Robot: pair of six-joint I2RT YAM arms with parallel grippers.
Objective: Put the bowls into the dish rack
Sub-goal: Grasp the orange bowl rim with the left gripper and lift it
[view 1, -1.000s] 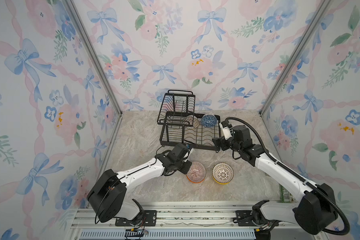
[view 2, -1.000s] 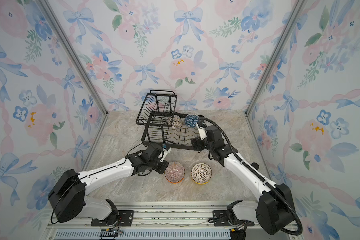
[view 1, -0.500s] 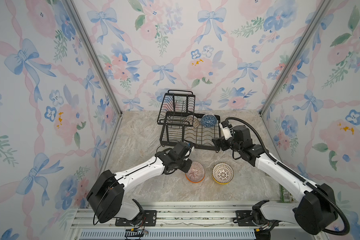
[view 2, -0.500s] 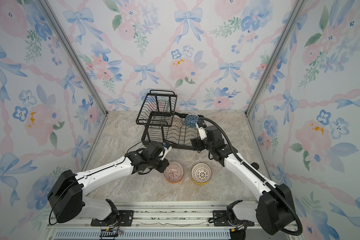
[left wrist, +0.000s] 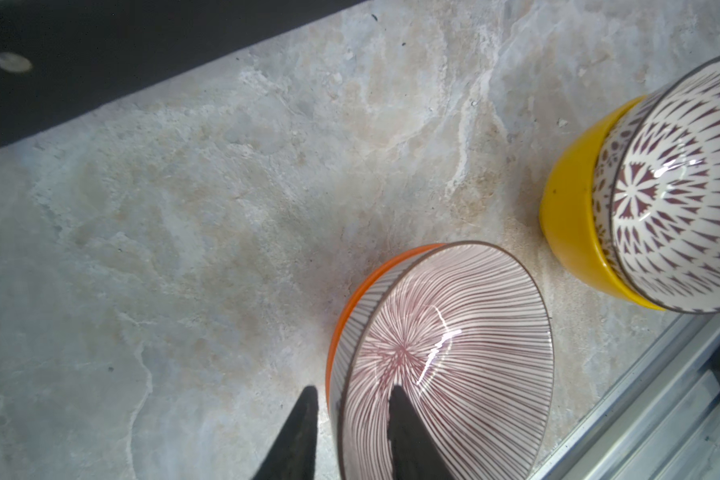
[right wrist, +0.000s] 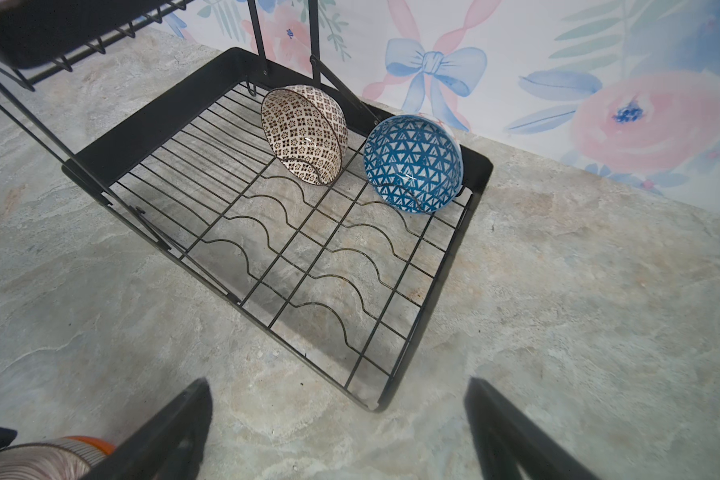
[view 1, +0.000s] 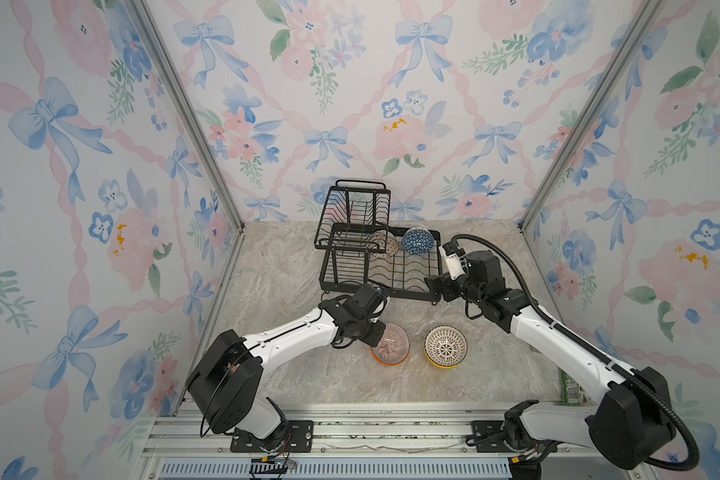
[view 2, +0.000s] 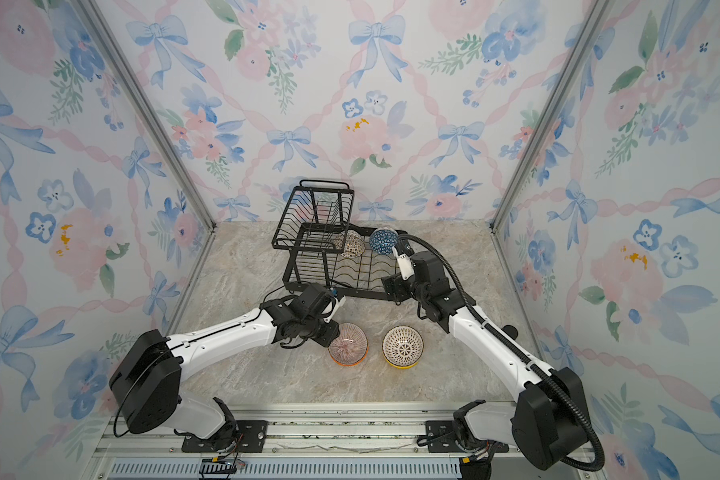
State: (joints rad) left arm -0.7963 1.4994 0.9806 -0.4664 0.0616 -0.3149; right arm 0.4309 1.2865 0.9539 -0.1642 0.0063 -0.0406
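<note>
In the left wrist view, the orange bowl (left wrist: 355,299) is almost wholly covered by the pink-striped bowl (left wrist: 445,357) nested in it. The yellow bowl (left wrist: 570,216) and the lattice bowl (left wrist: 682,187) inside it are cut by the picture's edge. In the right wrist view, the fingers (right wrist: 171,432) of the right gripper (right wrist: 338,382) are blurred and cropped, as is the upper basket (right wrist: 26,33) of the dish rack (right wrist: 449,266). In both top views, the black-and-white patterned bowl (view 1: 387,245) (view 2: 352,244) is partly screened by basket wires. In a top view, a green object (view 1: 571,390) at the right edge of the surface (view 1: 292,299) is too small to identify.
</note>
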